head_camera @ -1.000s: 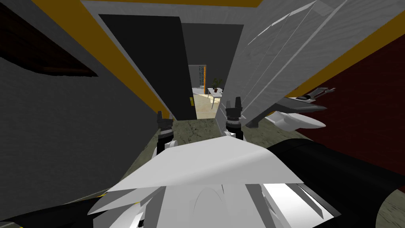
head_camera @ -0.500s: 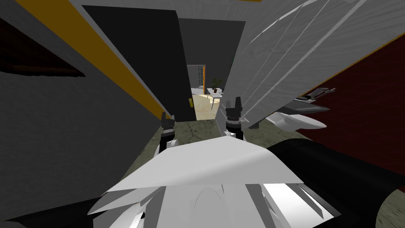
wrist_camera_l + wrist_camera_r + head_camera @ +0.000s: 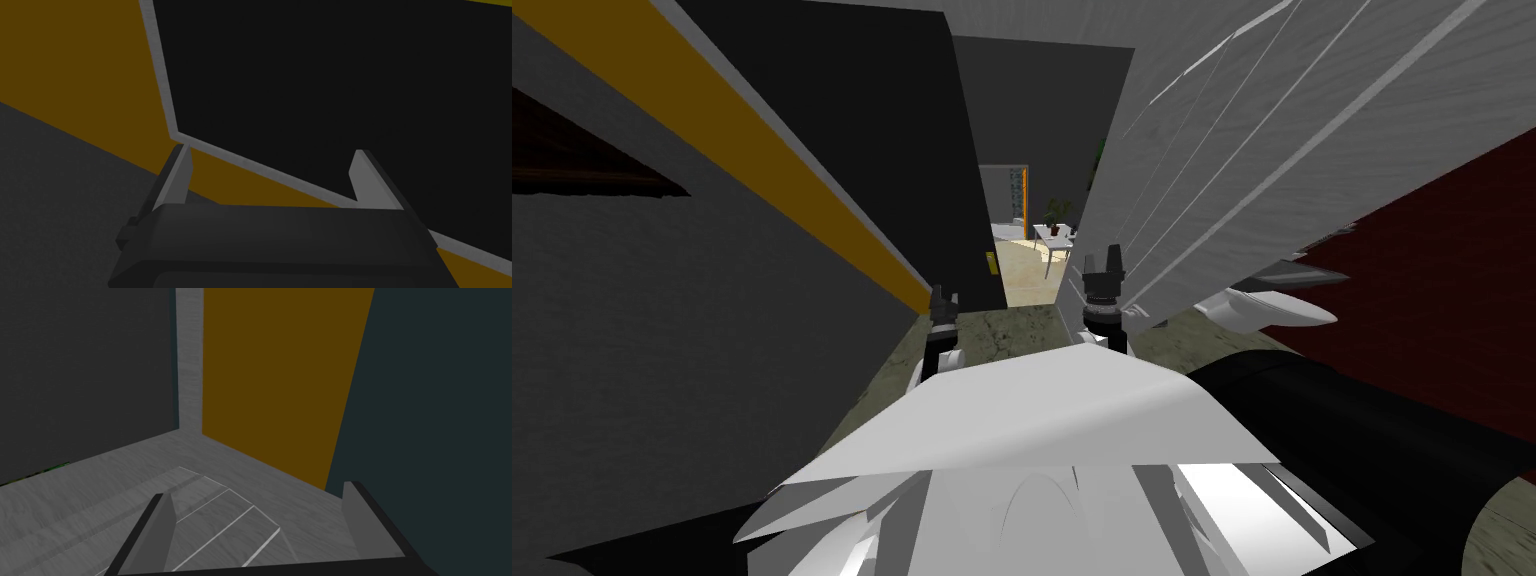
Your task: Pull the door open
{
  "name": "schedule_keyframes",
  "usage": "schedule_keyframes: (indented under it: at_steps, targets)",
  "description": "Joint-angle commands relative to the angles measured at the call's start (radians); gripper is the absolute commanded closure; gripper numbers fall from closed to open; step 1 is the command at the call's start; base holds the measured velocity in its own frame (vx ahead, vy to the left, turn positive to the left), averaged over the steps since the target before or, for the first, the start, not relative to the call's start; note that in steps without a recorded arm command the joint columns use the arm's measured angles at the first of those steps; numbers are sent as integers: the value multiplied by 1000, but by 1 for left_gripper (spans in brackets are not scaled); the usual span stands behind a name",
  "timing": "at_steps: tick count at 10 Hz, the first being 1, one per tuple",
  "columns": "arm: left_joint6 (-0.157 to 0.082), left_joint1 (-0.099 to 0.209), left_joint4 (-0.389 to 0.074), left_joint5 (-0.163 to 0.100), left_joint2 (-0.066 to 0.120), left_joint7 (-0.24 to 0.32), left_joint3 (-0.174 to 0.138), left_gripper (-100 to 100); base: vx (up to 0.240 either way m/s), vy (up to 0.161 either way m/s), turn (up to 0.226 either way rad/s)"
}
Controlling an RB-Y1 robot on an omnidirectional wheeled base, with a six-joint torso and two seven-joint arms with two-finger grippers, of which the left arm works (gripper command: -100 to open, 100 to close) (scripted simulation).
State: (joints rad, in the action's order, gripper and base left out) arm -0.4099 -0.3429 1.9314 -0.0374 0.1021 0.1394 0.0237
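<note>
door (image 3: 1232,150) swinging wider, probably nearly open | right pincer (image 3: 1102,258) gaping empty beside it | left pincer (image 3: 943,299) gaping too

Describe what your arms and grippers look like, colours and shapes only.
Both the left gripper and the right gripper have two thin, flat, light grey fingers with slanted tips, rising from a wide dark box. In the head view the wrists behind them are dark and stubby, joining white arm segments. No cables or markings are visible.
</note>
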Motion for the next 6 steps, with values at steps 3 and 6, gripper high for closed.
schedule_keyframes:
  at_steps: [3, 6]
  targets:
    - [14, 34, -79, 2, 7, -5, 1, -100, 145, -15, -36]
    - [25, 60, -133, 2, 13, -6, -2, -100, 99, -1, -29]
